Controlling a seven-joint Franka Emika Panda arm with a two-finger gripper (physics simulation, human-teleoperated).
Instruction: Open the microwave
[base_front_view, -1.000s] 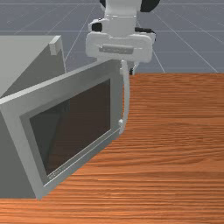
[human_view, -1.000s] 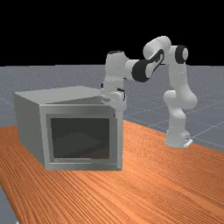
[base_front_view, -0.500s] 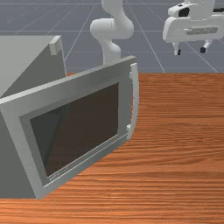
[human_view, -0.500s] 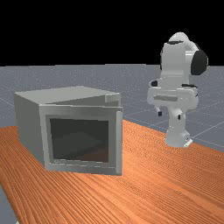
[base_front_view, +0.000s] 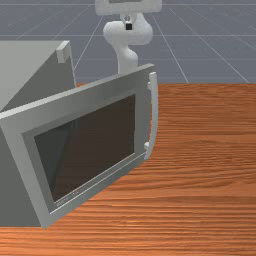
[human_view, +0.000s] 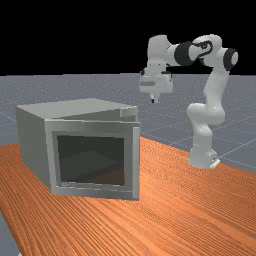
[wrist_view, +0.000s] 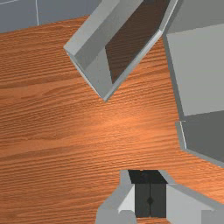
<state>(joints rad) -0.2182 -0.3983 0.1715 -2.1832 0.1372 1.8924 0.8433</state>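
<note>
gripper (wrist_view: 150, 194) pressed together, nothing pinched, high, clear of door | microwave (human_view: 35, 145) on bench (human_view: 200, 215), front view's left, door (base_front_view: 143, 110) ajar, handle (base_front_view: 155, 115) free | risk: dropping too near door's free edge clips its top; pushing its outer face instead of inner would swing it shut

Front view: microwave (base_front_view: 25, 65) cropped, 9 o'clock; opening mostly hidden behind door (base_front_view: 143, 110) | gripper (base_front_view: 128, 25) top cropped, 12 o'clock | door marks (base_front_view: 66, 198), 7 o'clock, too small to read | far view: table (human_view: 175, 220) cropped, 6 o'clock
</note>
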